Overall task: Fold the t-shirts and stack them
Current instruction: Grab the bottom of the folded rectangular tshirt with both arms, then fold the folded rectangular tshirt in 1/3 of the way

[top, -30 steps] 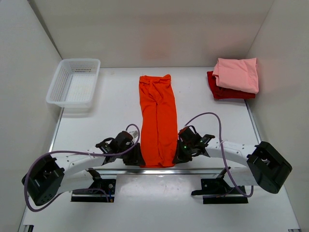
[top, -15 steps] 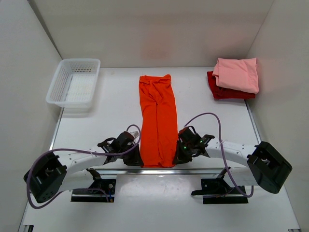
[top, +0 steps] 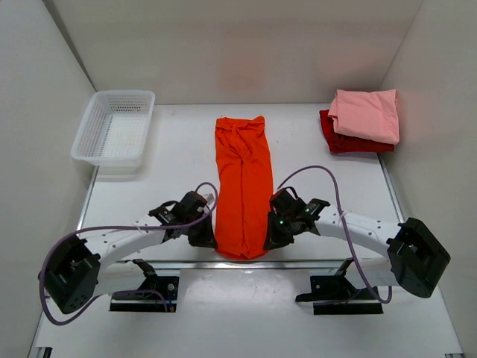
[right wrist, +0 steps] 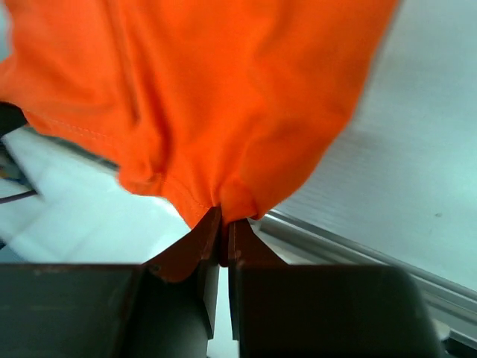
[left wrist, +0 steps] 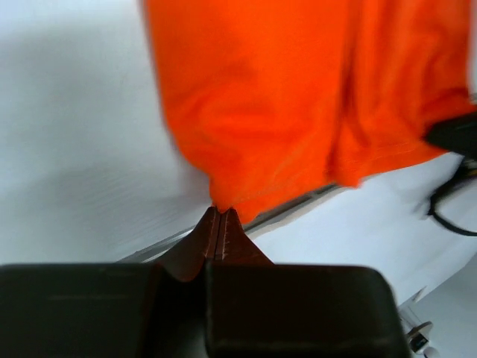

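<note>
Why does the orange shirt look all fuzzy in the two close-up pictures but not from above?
Left wrist view: the orange shirt is smeared along its left edge, probably motion blur. Right wrist view: its right edge is smeared too. Top view: it looks crisp and evenly lit, with faint shadows.

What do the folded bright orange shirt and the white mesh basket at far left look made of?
Bright orange shirt: soft matte cloth, probably knit; it puckers at its near corners and shows a stitched hem. White mesh basket: likely rigid moulded plastic; regular grid holes, smooth rim.
</note>
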`<action>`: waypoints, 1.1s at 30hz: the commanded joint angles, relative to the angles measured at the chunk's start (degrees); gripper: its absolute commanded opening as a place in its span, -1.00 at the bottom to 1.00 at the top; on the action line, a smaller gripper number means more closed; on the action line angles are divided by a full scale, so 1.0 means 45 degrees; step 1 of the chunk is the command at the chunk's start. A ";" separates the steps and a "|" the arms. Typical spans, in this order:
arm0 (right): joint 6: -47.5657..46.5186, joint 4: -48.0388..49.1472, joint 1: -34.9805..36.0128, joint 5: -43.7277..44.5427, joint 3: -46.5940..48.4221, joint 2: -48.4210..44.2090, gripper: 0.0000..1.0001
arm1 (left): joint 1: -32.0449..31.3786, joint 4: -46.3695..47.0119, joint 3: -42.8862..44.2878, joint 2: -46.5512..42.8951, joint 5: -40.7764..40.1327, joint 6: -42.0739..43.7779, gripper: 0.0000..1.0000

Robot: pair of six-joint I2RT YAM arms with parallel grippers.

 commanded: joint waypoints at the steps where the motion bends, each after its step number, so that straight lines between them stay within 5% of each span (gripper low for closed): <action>1: -0.0919 -0.1268 -0.0738 -0.0516 0.1036 0.0185 -0.98 | 0.0909 -0.0978 0.1571 -0.0165 0.0342 0.1119 -1.00; 18: -0.4337 -0.2307 -0.5016 -0.2020 0.6074 0.3309 -1.00 | 0.4562 -0.1488 0.6844 0.4033 0.1374 0.3779 -1.00; 27: -0.6096 -0.2988 -0.6287 -0.1674 1.2121 0.8109 -0.99 | 0.5677 -0.0298 1.0477 0.8035 0.1357 0.3838 -1.00; 30: -0.6759 -0.3652 -0.6580 -0.1065 1.4331 0.9596 -0.82 | 0.6261 0.1204 1.1533 0.8954 0.2464 0.3100 -0.36; 33: -0.6840 -0.4162 -0.6601 -0.0130 1.5177 0.9972 -0.44 | 0.6907 0.3255 1.1088 0.8939 0.3794 0.1636 -0.39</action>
